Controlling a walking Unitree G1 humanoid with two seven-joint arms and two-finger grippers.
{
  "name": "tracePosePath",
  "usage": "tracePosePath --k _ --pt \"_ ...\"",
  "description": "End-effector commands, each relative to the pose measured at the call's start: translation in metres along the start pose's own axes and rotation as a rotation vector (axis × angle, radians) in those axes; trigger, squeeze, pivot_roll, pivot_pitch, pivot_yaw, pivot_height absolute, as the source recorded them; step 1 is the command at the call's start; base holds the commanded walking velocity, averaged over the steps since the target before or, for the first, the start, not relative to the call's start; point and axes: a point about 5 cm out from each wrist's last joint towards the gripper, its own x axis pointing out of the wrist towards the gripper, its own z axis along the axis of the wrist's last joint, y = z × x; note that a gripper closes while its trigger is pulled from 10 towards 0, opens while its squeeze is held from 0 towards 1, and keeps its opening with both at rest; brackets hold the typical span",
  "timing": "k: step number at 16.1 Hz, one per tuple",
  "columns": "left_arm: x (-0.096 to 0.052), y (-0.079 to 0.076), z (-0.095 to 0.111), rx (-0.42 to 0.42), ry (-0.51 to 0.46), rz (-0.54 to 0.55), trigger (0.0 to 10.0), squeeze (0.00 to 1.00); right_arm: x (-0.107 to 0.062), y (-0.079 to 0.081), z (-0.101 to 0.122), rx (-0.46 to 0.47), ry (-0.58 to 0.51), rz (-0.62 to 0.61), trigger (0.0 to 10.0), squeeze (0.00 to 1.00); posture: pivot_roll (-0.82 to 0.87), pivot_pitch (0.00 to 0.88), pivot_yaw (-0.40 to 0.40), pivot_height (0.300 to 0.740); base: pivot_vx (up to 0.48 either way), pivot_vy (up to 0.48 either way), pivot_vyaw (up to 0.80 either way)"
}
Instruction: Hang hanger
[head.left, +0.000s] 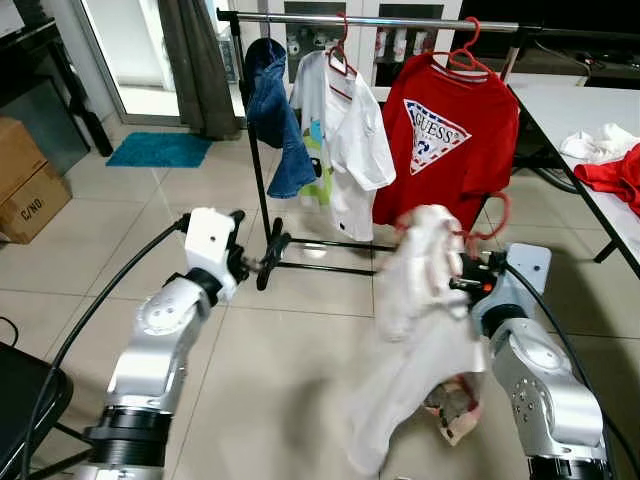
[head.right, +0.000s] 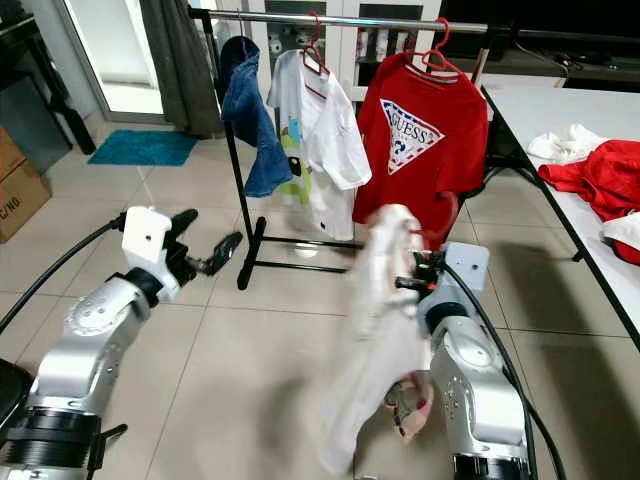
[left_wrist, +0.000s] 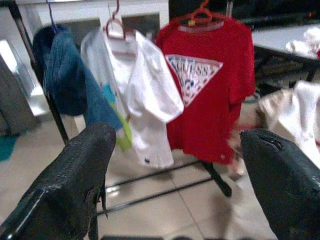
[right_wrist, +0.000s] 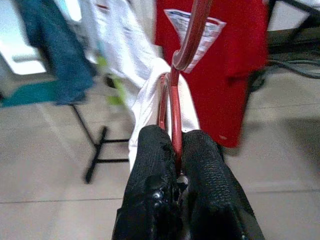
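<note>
My right gripper (right_wrist: 176, 150) is shut on a red hanger (right_wrist: 186, 55) that carries a white garment (head.left: 420, 330), blurred and hanging low in front of my right arm. The hanger's hook (head.left: 497, 220) curls up beside the red shirt. Ahead stands a black clothes rack with a metal rail (head.left: 400, 20). On it hang a blue denim piece (head.left: 275, 110), a white t-shirt (head.left: 345, 140) and a red GUESS t-shirt (head.left: 445, 140), the last two on red hangers. My left gripper (head.left: 258, 265) is open, held out toward the rack's base with nothing between its fingers (left_wrist: 70, 190).
A white table (head.left: 590, 130) with white and red clothes (head.left: 615, 165) runs along the right. A cardboard box (head.left: 25, 180) and a blue mat (head.left: 158, 150) lie at the left. A dark curtain (head.left: 200, 60) hangs behind the rack. Tiled floor lies between me and the rack.
</note>
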Motion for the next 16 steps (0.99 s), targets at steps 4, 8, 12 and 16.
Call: tracePosePath --k 4,8,12,16 --pt "0.002 -0.015 0.002 0.029 0.027 0.01 10.0 0.0 0.0 0.018 0.01 -0.094 -0.061 0.038 10.0 0.0 -0.13 0.0 0.061 0.74 0.145 0.0 0.0" --pt "0.002 -0.019 -0.001 0.066 0.045 0.006 10.0 0.0 -0.006 0.029 0.013 -0.078 -0.097 0.103 10.0 0.0 -0.13 0.0 0.047 0.74 0.353 0.0 0.0" --pt "0.0 -0.018 0.0 0.045 0.038 0.025 10.0 0.0 -0.005 0.027 0.028 0.0 -0.168 0.108 10.0 0.0 -0.14 0.0 0.055 0.74 0.383 0.0 -0.23" --pt "0.001 -0.018 0.004 0.048 0.018 0.041 10.0 0.0 -0.002 0.03 0.027 0.003 -0.16 0.119 10.0 0.0 -0.13 0.0 0.038 0.74 0.387 0.0 -0.24"
